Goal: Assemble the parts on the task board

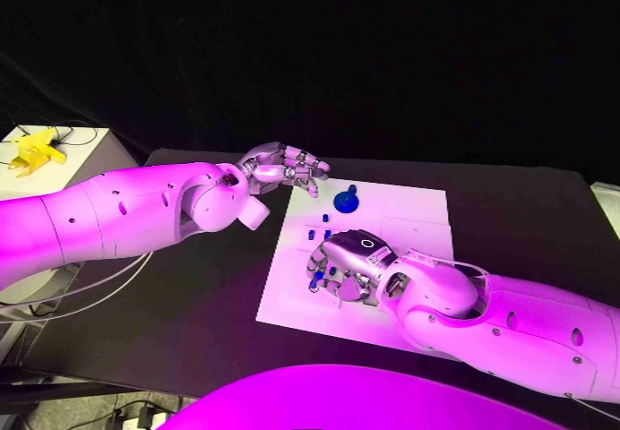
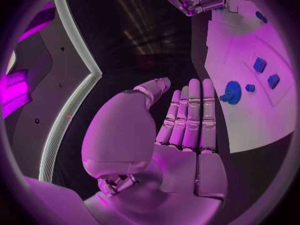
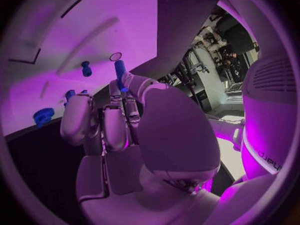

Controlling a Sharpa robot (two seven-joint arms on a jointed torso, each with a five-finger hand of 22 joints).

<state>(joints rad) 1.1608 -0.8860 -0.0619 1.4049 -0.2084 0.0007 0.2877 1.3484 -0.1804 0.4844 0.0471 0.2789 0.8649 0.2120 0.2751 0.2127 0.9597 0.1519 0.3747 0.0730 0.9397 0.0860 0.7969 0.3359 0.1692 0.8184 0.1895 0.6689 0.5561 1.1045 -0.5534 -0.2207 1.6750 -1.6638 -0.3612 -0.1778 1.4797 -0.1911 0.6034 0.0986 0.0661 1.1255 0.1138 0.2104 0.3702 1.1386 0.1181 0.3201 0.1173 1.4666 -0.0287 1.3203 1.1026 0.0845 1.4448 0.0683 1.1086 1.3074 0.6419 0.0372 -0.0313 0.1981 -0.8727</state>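
While the right hand pinches a blue part over the task board, the left hand hovers empty, fingers extended.

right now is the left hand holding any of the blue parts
No, the left wrist view shows the left hand with flat, straight fingers and a bare palm beside the task board, the blue gear-like part lying apart from it.

black table, white task board
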